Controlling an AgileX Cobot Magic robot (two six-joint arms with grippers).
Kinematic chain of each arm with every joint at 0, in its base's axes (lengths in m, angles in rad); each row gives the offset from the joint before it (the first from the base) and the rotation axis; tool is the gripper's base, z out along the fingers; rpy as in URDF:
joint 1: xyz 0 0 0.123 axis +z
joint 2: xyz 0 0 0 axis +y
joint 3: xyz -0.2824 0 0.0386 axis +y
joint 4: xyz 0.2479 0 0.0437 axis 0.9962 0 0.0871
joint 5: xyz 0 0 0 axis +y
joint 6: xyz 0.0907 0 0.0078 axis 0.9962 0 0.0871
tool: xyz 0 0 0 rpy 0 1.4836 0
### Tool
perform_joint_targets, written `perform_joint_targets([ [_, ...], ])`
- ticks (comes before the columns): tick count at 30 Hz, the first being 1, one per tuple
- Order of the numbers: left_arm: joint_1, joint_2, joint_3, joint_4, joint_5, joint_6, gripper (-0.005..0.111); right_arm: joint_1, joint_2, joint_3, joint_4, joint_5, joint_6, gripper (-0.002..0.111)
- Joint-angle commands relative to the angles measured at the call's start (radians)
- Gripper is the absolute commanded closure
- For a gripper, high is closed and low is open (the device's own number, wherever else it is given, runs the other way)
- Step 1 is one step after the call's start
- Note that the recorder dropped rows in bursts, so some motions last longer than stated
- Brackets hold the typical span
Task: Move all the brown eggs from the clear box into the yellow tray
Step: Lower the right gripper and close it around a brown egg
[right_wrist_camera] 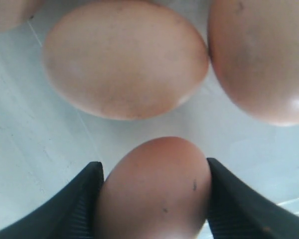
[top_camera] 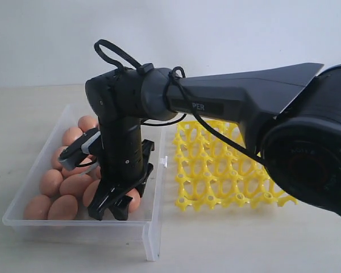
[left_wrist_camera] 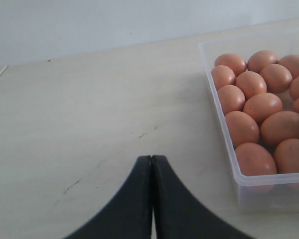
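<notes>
From the outside camera, the clear box [top_camera: 74,230] sits on the desk [top_camera: 244,244] at about 8 o'clock of the scene. The yellow tray [top_camera: 216,170] lies just beside it at its 3 o'clock, and no egg shows in the tray's cups. The brown eggs [top_camera: 62,185] crowd the box from its 12 o'clock end down to 7 o'clock. The right arm [top_camera: 244,96] reaches across the tray and points its jaws straight down into the box's 5 o'clock corner, over an egg there. In the left wrist camera the left jaws are pressed together with nothing between them. They hang over bare desk [left_wrist_camera: 89,124], well apart from the box wall [left_wrist_camera: 269,191] and its packed eggs [left_wrist_camera: 259,107]. In the right wrist camera the right jaws stand wide around the chosen egg [right_wrist_camera: 154,191]. The ribbed pads [right_wrist_camera: 74,214] touch both of its flanks, so they look closed on it, though whether it has left the box floor [right_wrist_camera: 35,164] cannot be told. Two neighbouring eggs [right_wrist_camera: 124,59] lie just beyond it, near but apart. An egg is light, rigid, smooth and brittle, and it cracks under a hard pinch and rolls if released carelessly. The soundest hold is likely across the widest part of the belly with gentle pressure, as here, followed by a straight lift clear of the neighbours.
</notes>
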Motion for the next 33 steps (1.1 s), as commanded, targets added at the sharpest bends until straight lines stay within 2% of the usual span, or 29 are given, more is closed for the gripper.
perform_joint_targets([
  [1, -0.005, -0.006, -0.004, -0.005, -0.006, -0.003, 0.107, 0.002, -0.036, 0.001, 0.031, -0.034, -0.021, 0.108],
  [12, -0.005, -0.006, -0.004, -0.005, -0.006, -0.003, 0.107, 0.002, -0.090, 0.003, 0.127, -0.173, -0.068, 0.108],
  [22, -0.005, -0.006, -0.004, -0.005, -0.006, -0.003, 0.107, 0.002, -0.090, 0.065, 0.076, 0.001, -0.066, 0.108],
  [33, -0.005, -0.006, -0.004, -0.005, -0.006, -0.003, 0.107, -0.003, -0.180, 0.075, 0.024, 0.000, -0.063, 0.108],
])
